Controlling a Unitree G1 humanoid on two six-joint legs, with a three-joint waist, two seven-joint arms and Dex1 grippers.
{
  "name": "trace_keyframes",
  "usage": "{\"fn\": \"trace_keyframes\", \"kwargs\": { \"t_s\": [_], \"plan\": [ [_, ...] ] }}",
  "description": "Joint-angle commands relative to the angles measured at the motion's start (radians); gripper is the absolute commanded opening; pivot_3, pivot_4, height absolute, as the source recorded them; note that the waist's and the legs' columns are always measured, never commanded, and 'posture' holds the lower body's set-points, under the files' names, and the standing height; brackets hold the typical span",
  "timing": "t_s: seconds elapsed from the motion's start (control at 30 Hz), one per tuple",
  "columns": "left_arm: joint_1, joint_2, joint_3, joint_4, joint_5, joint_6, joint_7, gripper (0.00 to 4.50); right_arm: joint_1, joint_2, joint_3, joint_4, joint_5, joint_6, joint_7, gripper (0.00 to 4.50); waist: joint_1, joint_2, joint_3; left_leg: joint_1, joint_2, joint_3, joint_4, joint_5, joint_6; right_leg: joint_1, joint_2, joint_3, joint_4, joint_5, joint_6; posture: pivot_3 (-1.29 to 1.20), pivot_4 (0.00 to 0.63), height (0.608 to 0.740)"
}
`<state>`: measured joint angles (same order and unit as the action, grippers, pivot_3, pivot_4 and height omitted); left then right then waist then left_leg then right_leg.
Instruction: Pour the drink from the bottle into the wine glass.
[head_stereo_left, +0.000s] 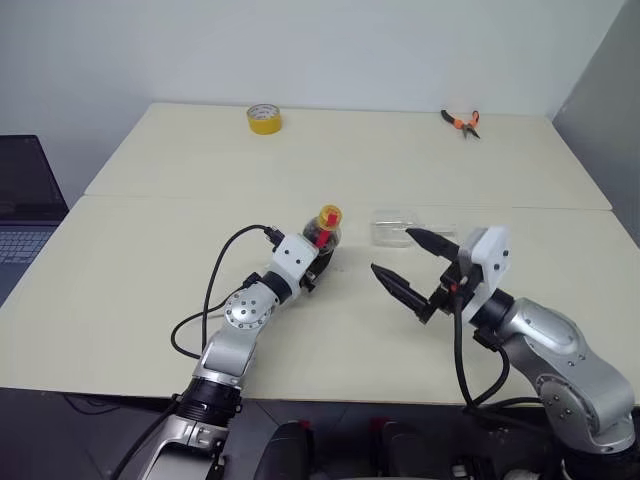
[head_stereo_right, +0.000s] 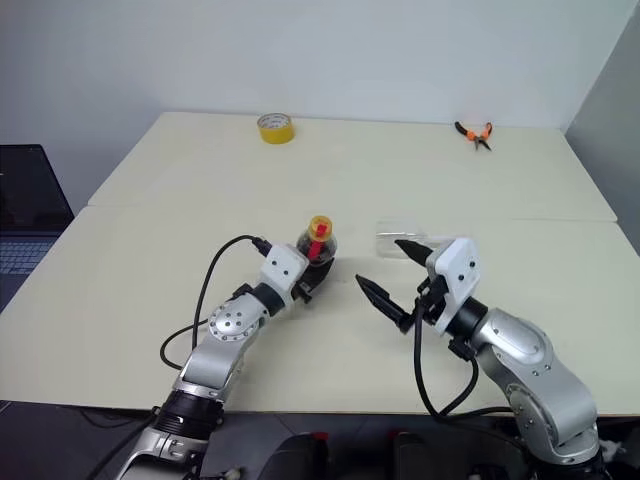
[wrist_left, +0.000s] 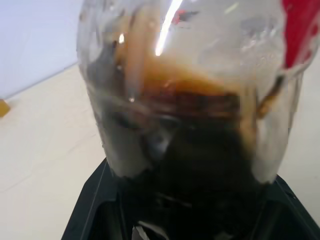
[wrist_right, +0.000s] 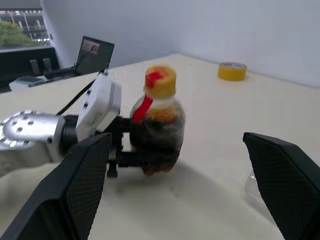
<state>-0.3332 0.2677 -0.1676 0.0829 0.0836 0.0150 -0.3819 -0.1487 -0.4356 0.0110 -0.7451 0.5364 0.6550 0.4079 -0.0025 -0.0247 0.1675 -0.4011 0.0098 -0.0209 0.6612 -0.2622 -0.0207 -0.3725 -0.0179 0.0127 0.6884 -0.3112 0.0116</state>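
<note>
The bottle (head_stereo_left: 325, 236) stands upright near the middle of the table (head_stereo_left: 150, 250), yellow cap (wrist_right: 161, 81) on, pinched low around its body by the left gripper (head_stereo_left: 318, 262), whose jaws are closed against the plastic. The drink (wrist_left: 200, 150) sits dark in the lower part and has smeared brown up the inside wall. In the right wrist view the bottle seems to hang just clear of the tabletop, though I can't be sure it is off the surface.

The glass (head_stereo_left: 398, 228) lies on its side a little beyond the right gripper (head_stereo_left: 408, 262), to the bottle's right. The right gripper hovers above the table with its jaws spread wide, holding nothing, pointing toward the bottle.

The main trouble, as I judge it: nothing can be poured while the cap is on and the glass is down. If the right gripper goes for the cap, a twist could spin the round bottle in the left's low grip or tip it. A clear glass lying loose may roll if nudged by a finger. A quick tilt would send the thin liquid over the rim.

Tape (head_stereo_left: 264, 118) and pliers (head_stereo_left: 462, 122) lie well apart at the far edge, a laptop (head_stereo_left: 25, 210) off to the left.
</note>
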Motion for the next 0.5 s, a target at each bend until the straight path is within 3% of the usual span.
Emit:
{"fn": "trace_keyframes", "kwargs": {
  "t_s": [0.03, 0.27, 0.5],
  "plan": [
    [-0.006, -0.021, -0.033, -0.067, 0.026, -0.017, 0.009, 1.99, -0.051, 0.025, 0.003, -0.051, 0.021, 0.055, -0.067, 4.5, 0.0, 0.0, 0.0, 0.0, 0.0, 0.0, 0.0, 0.0, 0.0, 0.0, 0.0, 0.0, 0.0, 0.0, 0.0, 0.0, 0.15, 0.74],
    [-0.016, -0.044, -0.081, -0.062, 0.041, -0.03, -0.019, 1.95, -0.161, 0.181, 0.09, 0.009, -0.029, 0.122, -0.219, 4.5, -0.003, 0.0, 0.0, 0.0, 0.0, 0.0, 0.0, 0.0, 0.0, -0.001, 0.0, 0.0, 0.001, 0.0, 0.0, 0.0, 0.15, 0.74],
    [-0.027, -0.044, -0.087, -0.054, 0.043, -0.043, -0.027, 1.95, -0.21, 0.223, 0.115, 0.04, -0.051, 0.154, -0.247, 4.5, -0.003, 0.0, 0.0, 0.0, 0.0, 0.0, 0.0, 0.0, 0.0, -0.001, 0.0, 0.0, 0.001, 0.0, 0.0, 0.0, 0.15, 0.74]
  ]
}}
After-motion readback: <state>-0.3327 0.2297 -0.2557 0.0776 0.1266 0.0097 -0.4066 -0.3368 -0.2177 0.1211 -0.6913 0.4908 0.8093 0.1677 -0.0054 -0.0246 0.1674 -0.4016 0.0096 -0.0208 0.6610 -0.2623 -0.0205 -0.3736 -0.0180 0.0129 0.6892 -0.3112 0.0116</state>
